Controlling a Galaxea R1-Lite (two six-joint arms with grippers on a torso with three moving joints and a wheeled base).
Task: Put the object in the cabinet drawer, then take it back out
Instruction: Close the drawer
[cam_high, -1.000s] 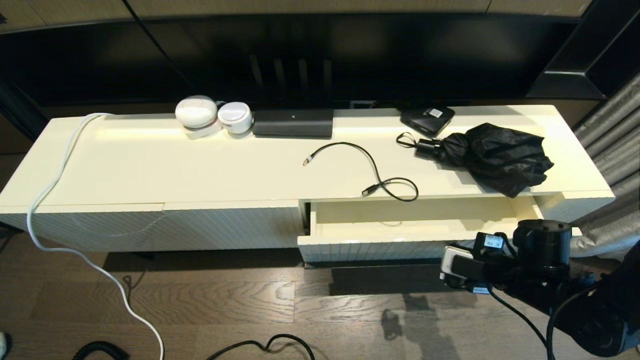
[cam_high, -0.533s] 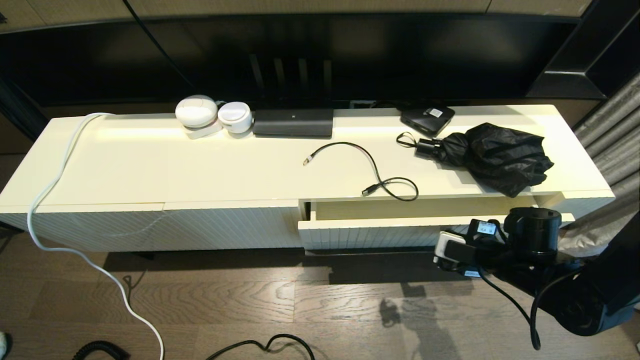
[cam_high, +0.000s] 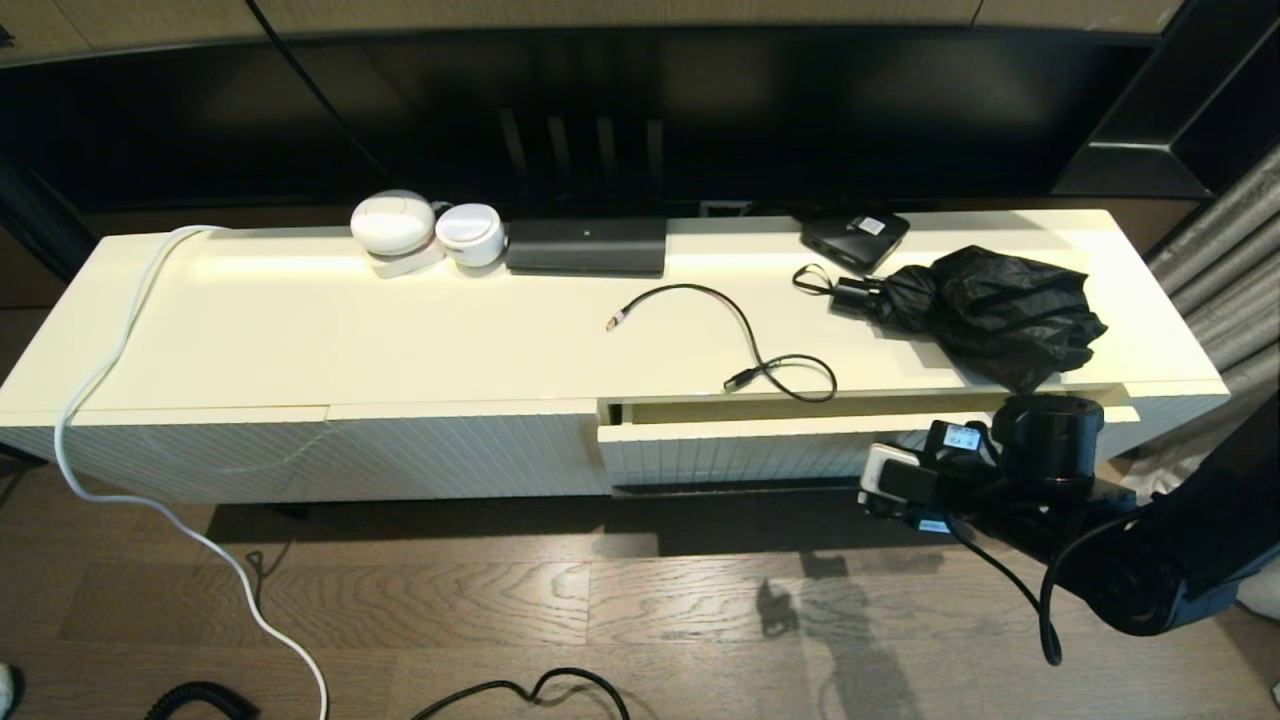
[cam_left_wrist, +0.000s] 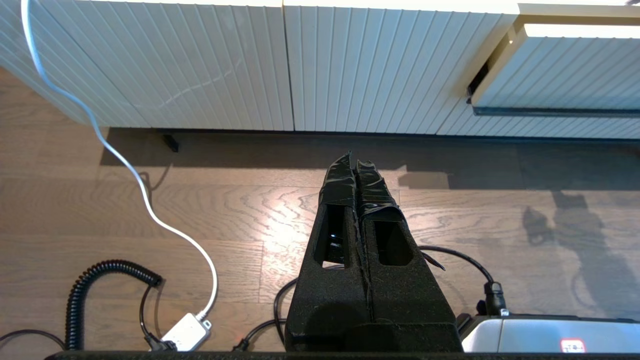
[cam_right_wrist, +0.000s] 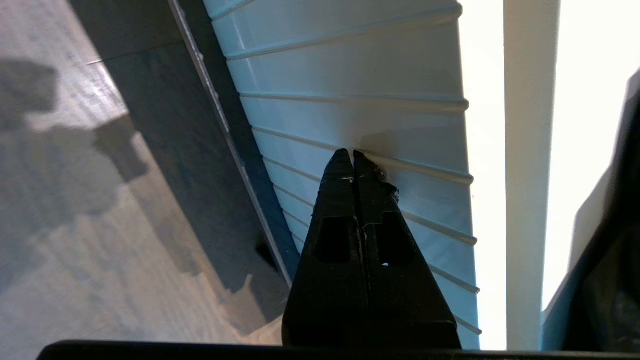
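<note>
Cream drawer (cam_high: 740, 450) against right gripper (cam_right_wrist: 353, 156)

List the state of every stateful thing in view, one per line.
cabinet drawer: nearly shut, a narrow gap left at its top.
right gripper: shut, empty, tips against the ribbed drawer front.
left gripper: shut, empty, over the floor, clear of the cabinet.
umbrella: folded, lying on the cabinet top.
black cable: loose, unplugged, on the cabinet top above the drawer.
</note>
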